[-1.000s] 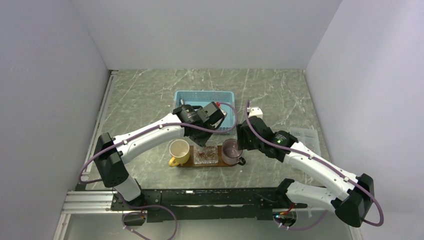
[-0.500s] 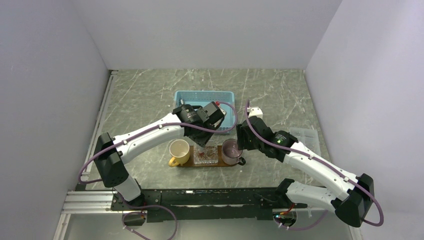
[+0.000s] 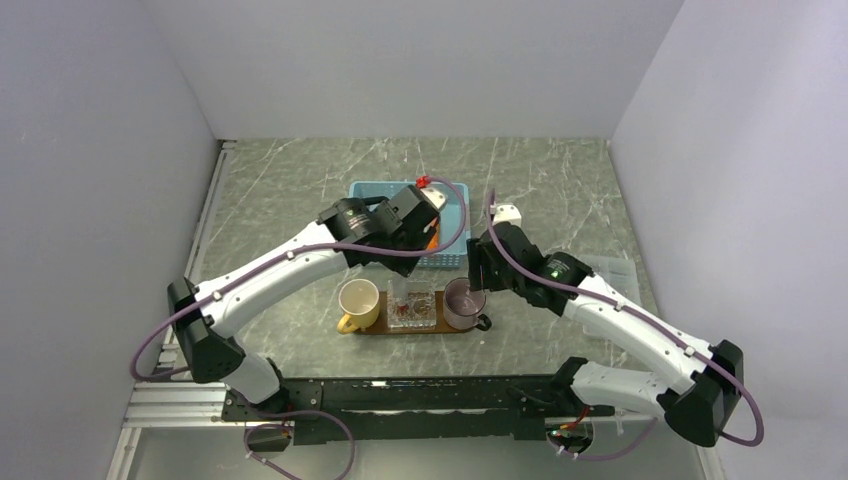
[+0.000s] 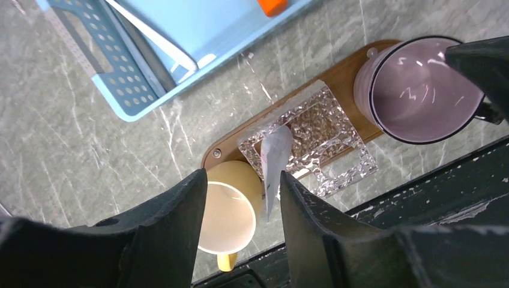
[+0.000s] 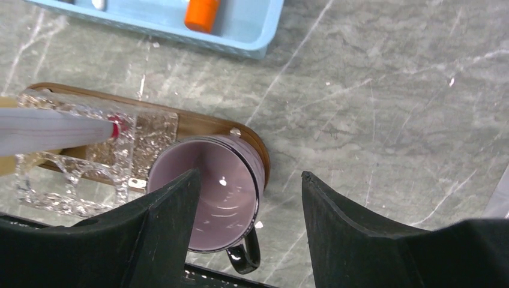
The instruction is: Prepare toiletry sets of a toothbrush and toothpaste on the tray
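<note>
The grey-green marbled bench [image 3: 300, 190] carries a light-blue mesh basket [image 3: 375, 195] near its middle. Nearer the arm bases, apart from the basket, lies the long brown tray [image 4: 342, 66]. On the tray stand a yellow mug [image 3: 358, 300] at the left end, a purple mug [image 3: 462, 302] at the right end, and a clear patterned glass holder [image 3: 412, 308] between them. A pale tube with a red tip [image 4: 275, 159] leans in the holder, its top tilted toward the yellow mug. The left end effector [image 4: 243, 180] hangs above the tray's left half with its fingers spread and nothing pinched between them; the tube shows through the gap below. The right end effector [image 5: 249, 180] hovers over the purple mug, fingers likewise spread and holding nothing. Inside the basket lie a thin white toothbrush [image 4: 162, 39] and the orange toothpaste [image 5: 201, 13], neither of them on the tray.
</note>
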`<control>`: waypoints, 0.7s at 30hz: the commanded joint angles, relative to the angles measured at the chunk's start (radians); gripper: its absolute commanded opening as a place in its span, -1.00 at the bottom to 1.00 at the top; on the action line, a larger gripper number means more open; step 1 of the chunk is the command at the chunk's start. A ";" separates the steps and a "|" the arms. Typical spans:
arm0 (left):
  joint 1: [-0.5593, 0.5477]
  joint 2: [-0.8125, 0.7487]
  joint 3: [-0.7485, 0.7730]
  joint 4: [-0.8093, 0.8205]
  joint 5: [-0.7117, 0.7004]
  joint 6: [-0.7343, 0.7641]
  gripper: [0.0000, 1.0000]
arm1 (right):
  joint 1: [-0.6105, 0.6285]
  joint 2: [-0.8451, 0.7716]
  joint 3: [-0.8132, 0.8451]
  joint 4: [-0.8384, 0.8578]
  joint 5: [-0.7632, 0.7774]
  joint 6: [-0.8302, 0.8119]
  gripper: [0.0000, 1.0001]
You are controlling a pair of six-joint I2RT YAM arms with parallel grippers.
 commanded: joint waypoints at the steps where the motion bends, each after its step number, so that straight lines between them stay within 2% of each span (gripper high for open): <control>1: -0.003 -0.084 0.062 0.012 -0.073 0.004 0.08 | -0.002 0.038 0.099 0.047 0.001 -0.036 0.31; 8: -0.002 -0.239 0.001 0.064 -0.155 -0.011 0.21 | -0.020 0.169 0.232 0.082 -0.015 -0.104 0.32; 15: 0.009 -0.458 -0.177 0.173 -0.170 0.001 0.45 | -0.056 0.391 0.410 0.082 -0.071 -0.121 0.34; 21: 0.010 -0.627 -0.357 0.273 -0.163 0.023 0.67 | -0.066 0.585 0.526 0.092 -0.056 -0.075 0.34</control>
